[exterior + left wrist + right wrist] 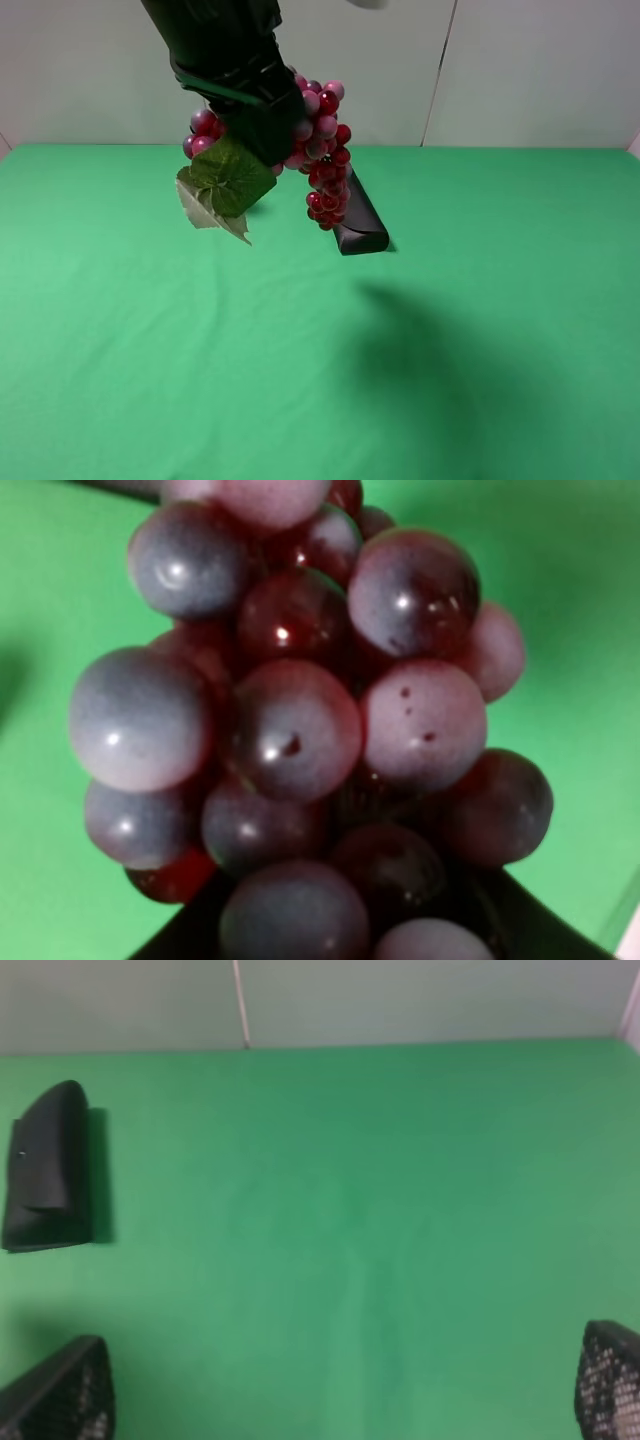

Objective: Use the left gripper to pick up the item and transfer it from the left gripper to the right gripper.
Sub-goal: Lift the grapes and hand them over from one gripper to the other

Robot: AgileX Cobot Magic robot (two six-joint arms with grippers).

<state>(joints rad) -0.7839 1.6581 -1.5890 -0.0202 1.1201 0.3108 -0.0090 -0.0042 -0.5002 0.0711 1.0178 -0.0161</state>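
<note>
The bunch of red-purple grapes (322, 150) with green leaves (228, 178) hangs in the air above the green table, held by my left gripper (262, 128), which comes down from the top of the exterior high view and is shut on the bunch. In the left wrist view the grapes (300, 730) fill the picture and hide the jaws. My right gripper (340, 1400) is open and empty, with its fingertips (62, 1395) far apart over bare cloth. It is out of the exterior high view; only a dark shadow shows at the lower right there.
A black oblong glasses case (358, 222) lies on the green cloth (150, 350) just behind and below the hanging grapes. It also shows in the right wrist view (48, 1165). A white wall (520, 70) stands behind the table.
</note>
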